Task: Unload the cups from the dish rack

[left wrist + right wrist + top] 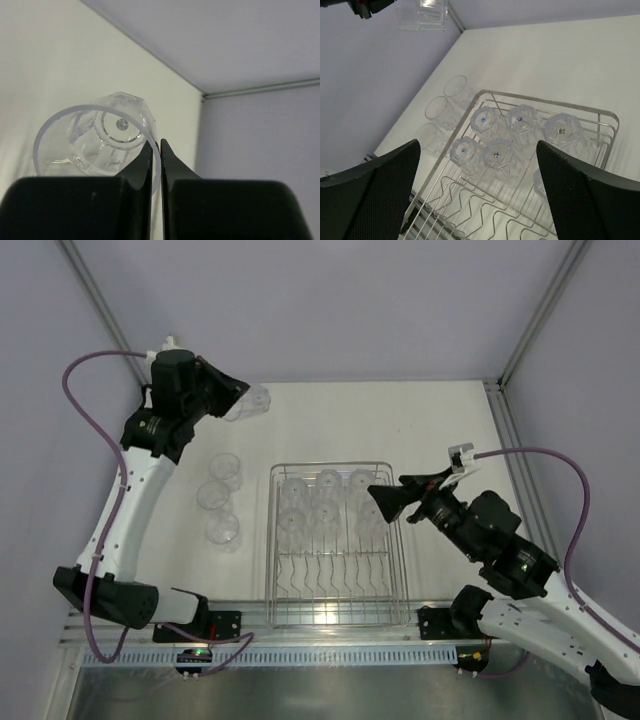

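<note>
White worktop (420,430) carries three set-down cups (220,498) at 9 o'clock of the dish rack (272,540), and we judge the held cup (100,140) could swivel or slip onto them, since our left fingers (141,167) pinch only its thin rim wall. Its body juts toward 10 o'clock from those narrow tips; our right fingers (375,195) gape wide over the racked cups (495,155).

The silver wire dish rack (335,587) holds six clear cups (328,483) upside down in its far half (two rows of three). Three upright cups (213,495) line up just left; another cup (248,403) hangs tilted, far left.
</note>
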`<act>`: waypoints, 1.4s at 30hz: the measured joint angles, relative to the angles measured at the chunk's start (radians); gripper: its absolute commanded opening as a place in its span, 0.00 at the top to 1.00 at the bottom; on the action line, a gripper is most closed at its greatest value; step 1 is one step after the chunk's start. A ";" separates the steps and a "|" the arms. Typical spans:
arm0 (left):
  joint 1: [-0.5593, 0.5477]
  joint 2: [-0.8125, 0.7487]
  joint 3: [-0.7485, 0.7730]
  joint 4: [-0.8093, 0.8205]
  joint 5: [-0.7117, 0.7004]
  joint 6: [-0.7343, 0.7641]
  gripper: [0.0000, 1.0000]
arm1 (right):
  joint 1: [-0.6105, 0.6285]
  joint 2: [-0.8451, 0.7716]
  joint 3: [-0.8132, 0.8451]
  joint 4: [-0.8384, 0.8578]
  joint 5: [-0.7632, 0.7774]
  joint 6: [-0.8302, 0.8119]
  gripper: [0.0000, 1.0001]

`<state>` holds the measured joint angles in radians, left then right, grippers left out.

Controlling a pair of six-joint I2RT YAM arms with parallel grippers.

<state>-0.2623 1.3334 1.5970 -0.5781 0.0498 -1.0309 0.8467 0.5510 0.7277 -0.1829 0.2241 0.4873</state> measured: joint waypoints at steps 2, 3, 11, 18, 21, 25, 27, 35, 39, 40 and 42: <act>-0.002 0.082 0.061 -0.084 -0.103 0.100 1.00 | 0.000 0.074 0.086 -0.093 -0.003 -0.013 0.00; -0.002 0.129 0.082 -0.117 -0.151 0.139 1.00 | 0.000 0.111 0.120 -0.134 -0.003 -0.017 0.00; 0.030 0.496 0.257 -0.282 -0.421 0.340 1.00 | 0.000 0.294 0.187 -0.344 -0.002 -0.034 0.00; 0.111 0.640 0.338 -0.290 -0.499 0.411 1.00 | 0.000 0.299 0.187 -0.380 0.006 -0.039 0.00; 0.130 0.690 0.370 -0.289 -0.504 0.431 1.00 | 0.000 0.302 0.187 -0.380 0.028 -0.040 0.00; 0.131 0.745 0.363 -0.284 -0.492 0.444 1.00 | 0.000 0.369 0.234 -0.431 0.050 -0.042 0.00; 0.129 0.761 0.337 -0.281 -0.477 0.451 1.00 | 0.000 0.441 0.295 -0.479 0.050 -0.045 0.00; 0.127 0.774 0.293 -0.275 -0.431 0.486 1.00 | -0.003 0.712 0.439 -0.526 0.001 -0.103 0.00; 0.127 0.774 0.272 -0.273 -0.412 0.493 0.83 | -0.003 0.823 0.516 -0.527 -0.068 -0.133 0.00; 0.127 0.774 0.265 -0.273 -0.409 0.495 0.79 | -0.002 0.845 0.525 -0.523 -0.090 -0.141 0.00; 0.127 0.772 0.239 -0.270 -0.400 0.501 0.70 | 0.003 0.883 0.539 -0.526 -0.118 -0.153 0.00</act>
<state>-0.1352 2.1052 1.8359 -0.8478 -0.3500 -0.5297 0.8501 1.4338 1.2671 -0.7090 0.1059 0.3344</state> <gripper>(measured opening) 0.211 0.996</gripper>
